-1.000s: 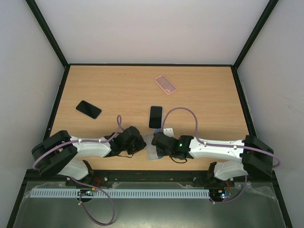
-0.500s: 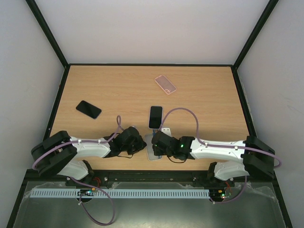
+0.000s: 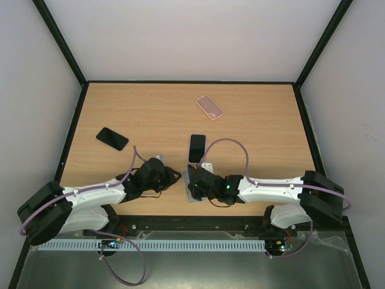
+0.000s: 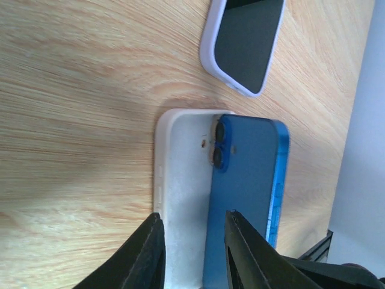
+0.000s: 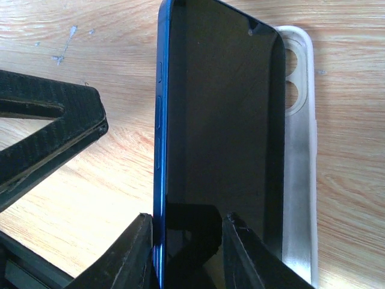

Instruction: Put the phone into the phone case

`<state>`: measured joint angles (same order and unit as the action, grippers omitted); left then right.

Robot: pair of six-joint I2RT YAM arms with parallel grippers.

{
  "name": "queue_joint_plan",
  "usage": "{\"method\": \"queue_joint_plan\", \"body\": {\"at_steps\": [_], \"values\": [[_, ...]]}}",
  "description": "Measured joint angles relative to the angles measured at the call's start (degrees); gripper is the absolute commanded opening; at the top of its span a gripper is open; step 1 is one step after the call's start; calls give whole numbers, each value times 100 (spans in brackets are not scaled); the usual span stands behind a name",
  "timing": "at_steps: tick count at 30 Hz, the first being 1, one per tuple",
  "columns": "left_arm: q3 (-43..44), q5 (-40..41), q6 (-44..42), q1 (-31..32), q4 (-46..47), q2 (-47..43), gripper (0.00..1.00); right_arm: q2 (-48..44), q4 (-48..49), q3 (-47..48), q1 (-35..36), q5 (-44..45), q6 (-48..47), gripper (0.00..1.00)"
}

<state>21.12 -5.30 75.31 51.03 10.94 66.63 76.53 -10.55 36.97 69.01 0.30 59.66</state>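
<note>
A blue phone (image 5: 222,138) stands tilted on its long edge, its lower edge in the clear white phone case (image 5: 298,180), which lies flat on the table. My right gripper (image 5: 187,253) is open; its left finger touches the phone's raised blue edge and its right finger sits in front of the black screen. In the left wrist view the phone's blue back (image 4: 246,192) leans over the case (image 4: 180,192). My left gripper (image 4: 192,247) is open and empty, just short of the case. From above, the case (image 3: 191,195) lies between my left gripper (image 3: 170,177) and my right gripper (image 3: 194,182).
A phone in a lilac case (image 3: 197,147) lies just beyond the grippers and shows in the left wrist view (image 4: 243,42). A black phone (image 3: 112,138) lies at the left and a pink case (image 3: 209,106) at the back of the wooden table (image 3: 258,126).
My left arm has drawn back to the left, away from the case. My right gripper has shifted slightly left with the phone over the case.
</note>
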Motion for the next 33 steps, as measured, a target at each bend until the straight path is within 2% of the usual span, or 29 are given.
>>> {"method": "queue_joint_plan", "body": {"at_steps": [10,16,30,33], "values": [[-85,-295,-151,-85,81,245,29,151,643,-118,-2,48,105,29],[-87,-295,-186,-87,-17,306,31,280,828,-116,0,96,105,33],[-391,44,-177,-452,-560,-1008,45,452,988,-85,0,50,127,38],[-396,39,-208,-501,-592,-1093,48,575,1008,17,-2,22,129,43]]}}
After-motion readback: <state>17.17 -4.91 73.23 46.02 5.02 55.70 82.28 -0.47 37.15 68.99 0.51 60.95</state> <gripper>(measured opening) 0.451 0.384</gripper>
